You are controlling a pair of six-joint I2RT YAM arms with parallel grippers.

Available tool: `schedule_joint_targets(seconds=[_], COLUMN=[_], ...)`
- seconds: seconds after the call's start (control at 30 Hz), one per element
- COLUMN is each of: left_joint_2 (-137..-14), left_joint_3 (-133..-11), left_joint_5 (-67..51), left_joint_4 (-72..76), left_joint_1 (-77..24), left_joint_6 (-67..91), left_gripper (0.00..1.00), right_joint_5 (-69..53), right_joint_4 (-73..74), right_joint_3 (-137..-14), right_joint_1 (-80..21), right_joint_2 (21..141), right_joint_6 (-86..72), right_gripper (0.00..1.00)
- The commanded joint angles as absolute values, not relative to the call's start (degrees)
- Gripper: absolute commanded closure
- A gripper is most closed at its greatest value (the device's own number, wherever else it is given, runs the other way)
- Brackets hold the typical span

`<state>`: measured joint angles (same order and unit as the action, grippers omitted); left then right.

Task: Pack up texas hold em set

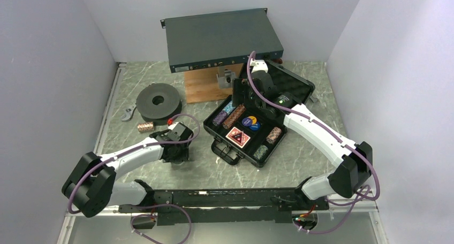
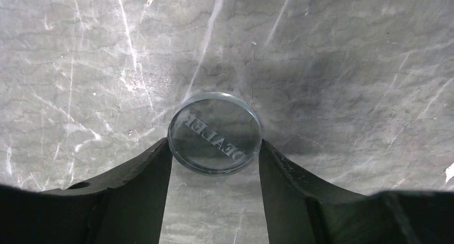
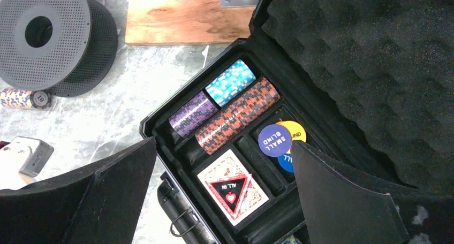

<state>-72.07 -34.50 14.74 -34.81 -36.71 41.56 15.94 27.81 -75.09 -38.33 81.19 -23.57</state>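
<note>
Left gripper (image 2: 215, 143) astride clear dealer button (image 2: 214, 132), grip unclear; right gripper (image 3: 222, 142) wide apart over case (image 3: 152, 129).

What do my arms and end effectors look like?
White shells, black joints and a purple cable on left arm and right arm. The right arm carries a green light. Black left end effector and right end effector, broad tapering fingers.
</note>
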Motion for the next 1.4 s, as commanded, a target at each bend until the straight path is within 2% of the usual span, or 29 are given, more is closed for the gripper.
schedule_joint_targets(seconds=[0.0,0.13,0.9,1.37], left_joint_2=[-71.0,-69.3,-64.3,-69.9], left_joint_3=[-33.1,-34.3,-41.7,-51.3], left_joint_5=[14.7,15.7,17.7,16.4], left_joint_4=[-28.5,-29.3,-33.1,-32.0], left_joint_1=[-38.1,-39.2,-48.2,-50.5], left_joint_6=[41.5,41.3,40.3,36.7], left_gripper=[0.80,1.00,1.00,1.00], right_joint_5=[15.6,15.3,16.9,20.0], right_joint_4=[26.6,26.7,26.5,28.8], right_joint_3=[-75.2,-74.8,-73.7,-75.2], right_joint_1=[-38.1,-38.1,-38.1,-38.2], right_joint_2=[80.2,79.7,79.1,73.7], right_joint_6=[-23.7,-24.0,-24.2,-25.1], right_gripper=[0.00,0.00,0.00,0.00])
